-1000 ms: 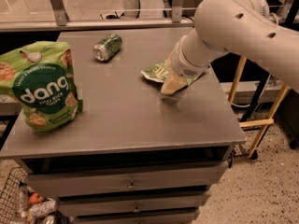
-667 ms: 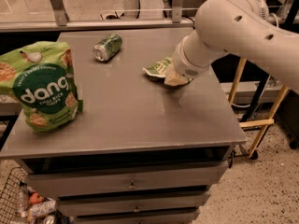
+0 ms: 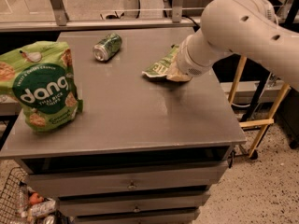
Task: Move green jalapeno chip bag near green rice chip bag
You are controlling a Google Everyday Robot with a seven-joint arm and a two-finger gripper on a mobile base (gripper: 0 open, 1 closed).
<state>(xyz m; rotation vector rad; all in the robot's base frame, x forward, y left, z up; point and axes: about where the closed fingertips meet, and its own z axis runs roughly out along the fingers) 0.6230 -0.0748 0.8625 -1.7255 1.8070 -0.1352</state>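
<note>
The green jalapeno chip bag (image 3: pixel 160 66), small and wrinkled, lies on the grey table (image 3: pixel 140 120) at its right back part, with a shadow under it. My gripper (image 3: pixel 177 74) is at the bag's right end and is shut on it; the thick white arm hides most of the fingers. The green rice chip bag (image 3: pixel 42 85), large and puffy with a dark "dang" circle, stands upright at the table's left front edge, well apart from the small bag.
A green soda can (image 3: pixel 107 46) lies on its side at the back middle of the table. Drawers sit under the tabletop. A wire basket (image 3: pixel 14 199) with items is on the floor at left. A yellow wooden frame (image 3: pixel 261 122) stands to the right.
My gripper has just shut on the jalapeno bag, and the bag still lies on the table surface. The dang bag and can have not moved.
</note>
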